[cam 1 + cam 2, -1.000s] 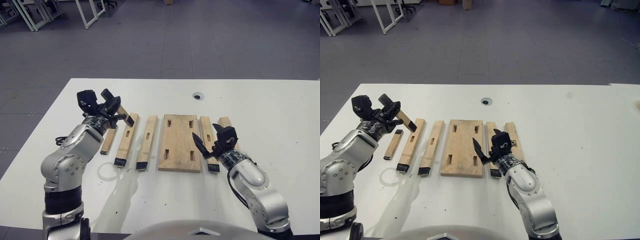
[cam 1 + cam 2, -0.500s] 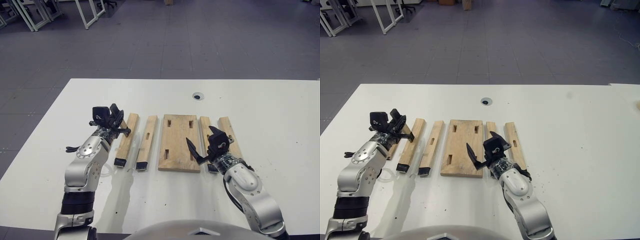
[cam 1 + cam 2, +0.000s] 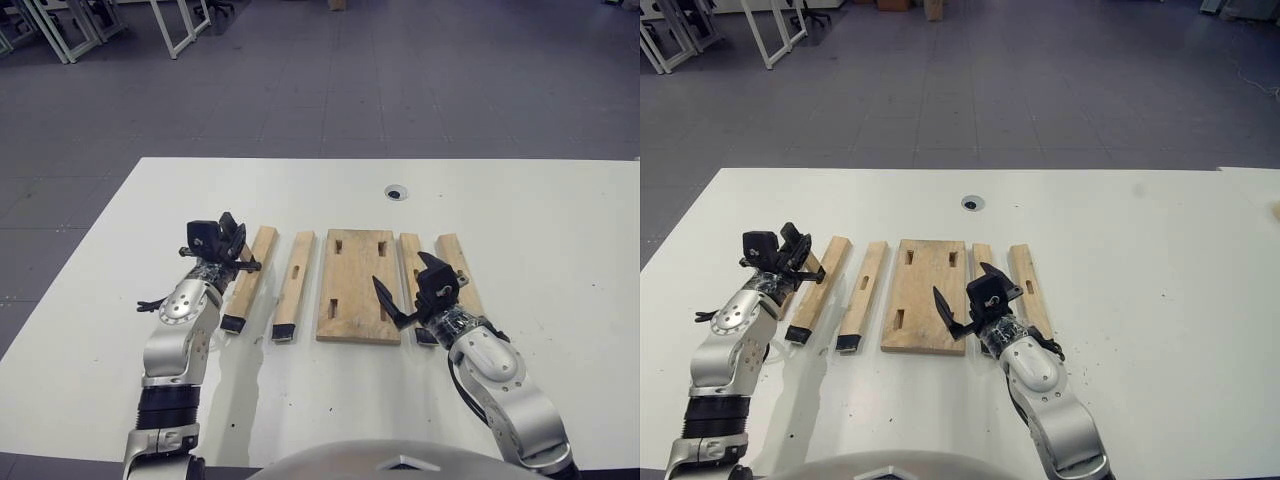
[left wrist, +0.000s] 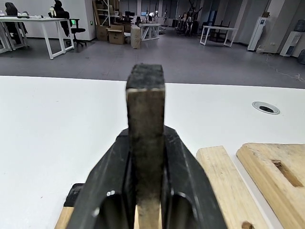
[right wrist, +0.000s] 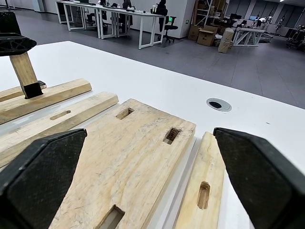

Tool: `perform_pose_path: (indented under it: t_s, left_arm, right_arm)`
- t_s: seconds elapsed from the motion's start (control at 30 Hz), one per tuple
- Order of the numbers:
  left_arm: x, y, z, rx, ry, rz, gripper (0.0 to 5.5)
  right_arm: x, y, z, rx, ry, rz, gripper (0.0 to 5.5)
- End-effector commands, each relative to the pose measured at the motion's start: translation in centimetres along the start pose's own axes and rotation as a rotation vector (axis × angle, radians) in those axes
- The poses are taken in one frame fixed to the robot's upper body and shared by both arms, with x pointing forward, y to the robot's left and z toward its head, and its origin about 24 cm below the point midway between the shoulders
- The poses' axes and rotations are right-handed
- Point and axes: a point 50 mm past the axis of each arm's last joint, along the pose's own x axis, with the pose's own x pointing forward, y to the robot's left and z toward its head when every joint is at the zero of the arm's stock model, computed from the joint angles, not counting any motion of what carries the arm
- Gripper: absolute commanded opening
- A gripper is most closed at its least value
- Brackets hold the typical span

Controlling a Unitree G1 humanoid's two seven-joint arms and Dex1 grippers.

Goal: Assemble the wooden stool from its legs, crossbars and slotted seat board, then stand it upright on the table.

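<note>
Over white table (image 3: pixel 560 220), clamping short bar (image 4: pixel 146 124) in left gripper (image 3: pixel 234 254); holding right gripper (image 3: pixel 410 287) spread above board (image 3: pixel 355 280). Probably best squaring bar to slot in nearby leg (image 3: pixel 293 280) before pressing.

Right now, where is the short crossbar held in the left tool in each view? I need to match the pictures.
Left eye view: short crossbar in the left tool, beside the outermost leg.
Right eye view: same spot, over the table's left part.
Left wrist view: dead centre, clamped in the tool.
Right wrist view: beyond the legs, hanging from the left tool.
Shared landmark: cable hole.
</note>
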Motion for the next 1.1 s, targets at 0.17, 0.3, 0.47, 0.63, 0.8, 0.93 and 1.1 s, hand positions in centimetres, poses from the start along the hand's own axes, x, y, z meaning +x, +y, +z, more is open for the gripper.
perform_pose_path:
  t_s: [0.17,0.3,0.47,0.63,0.8,0.93,1.1]
  left_arm:
    - [-2.9,0.8,-7.7,0.013,0.277,0.005,0.41]
    - [-2.3,0.2,-6.1,-0.006,0.224,0.01,0.41]
    - [-2.2,-2.2,-1.8,-0.05,0.052,0.046,0.41]
    - [-2.1,-3.8,1.1,-0.018,-0.062,0.098,0.41]
    - [-2.0,-3.5,-0.2,-0.01,-0.035,0.143,0.41]
    - [-2.2,-3.7,-1.4,-0.025,0.002,0.148,0.41]
    - [-2.1,-3.7,-0.5,-0.027,-0.035,0.126,1.27]
  right_arm:
    - [0.1,-0.1,0.1,-0.005,-0.008,-0.016,4.91]
    - [0.2,-0.1,0.2,0.006,-0.01,-0.015,4.91]
    - [0.1,-0.3,0.2,0.013,-0.011,-0.028,4.91]
    - [0.1,-0.3,0.2,0.017,-0.012,-0.026,4.91]
    - [0.3,-0.3,0.3,0.015,-0.023,-0.021,4.91]
    - [0.4,-0.4,0.4,0.005,-0.026,-0.024,4.91]
    - [0.5,-0.3,0.3,0.005,-0.027,-0.021,4.91]
